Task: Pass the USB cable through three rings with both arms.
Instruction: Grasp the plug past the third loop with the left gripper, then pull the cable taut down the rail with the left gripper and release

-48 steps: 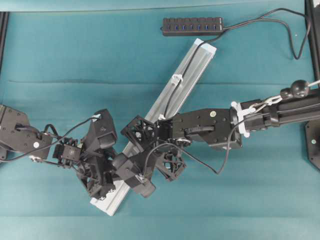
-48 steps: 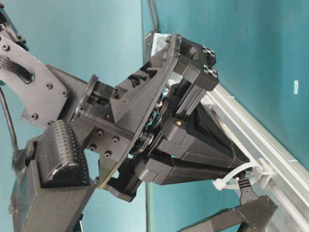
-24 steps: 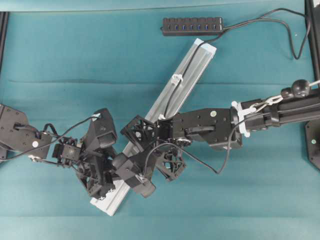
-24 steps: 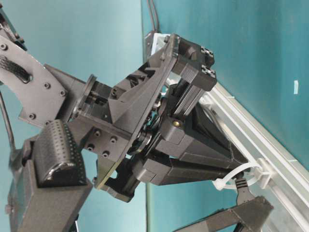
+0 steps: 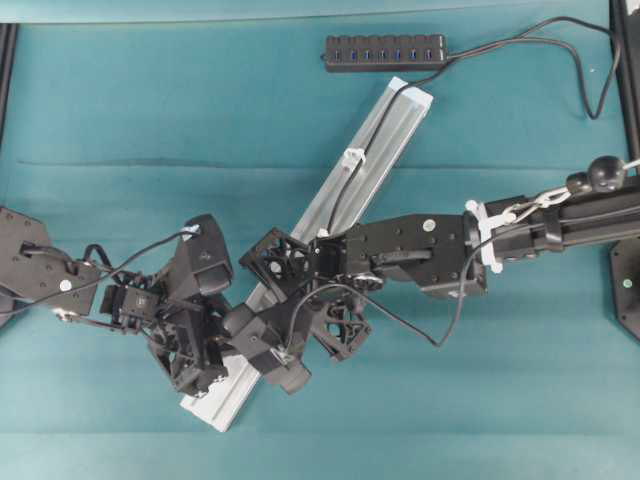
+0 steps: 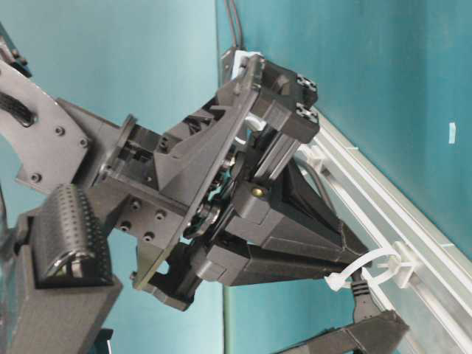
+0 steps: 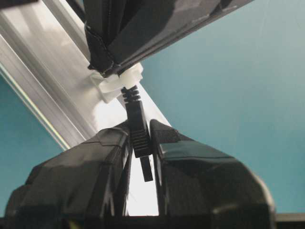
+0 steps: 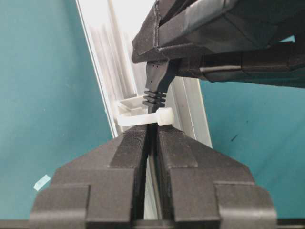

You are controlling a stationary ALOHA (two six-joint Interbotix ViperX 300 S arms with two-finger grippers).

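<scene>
The silver rail lies diagonally on the teal table, and both arms meet over its lower half. The USB cable runs down the rail through the upper ring. A middle ring peeks out beside the right arm. In the right wrist view my right gripper is shut on the cable just behind a white ring. The plug sticks out past that ring, and my left gripper is shut on it. At table level the same ring shows with the plug below it.
The black multi-port hub lies at the back, its cord looping to the right edge. Black frame posts stand at the far left and far right. The two wrists crowd together over the rail's lower end.
The left jaws have closed a little onto the plug. Both grippers have shifted slightly, seen as a small drift to the left in the table-level view. The rail and rings have not moved.
</scene>
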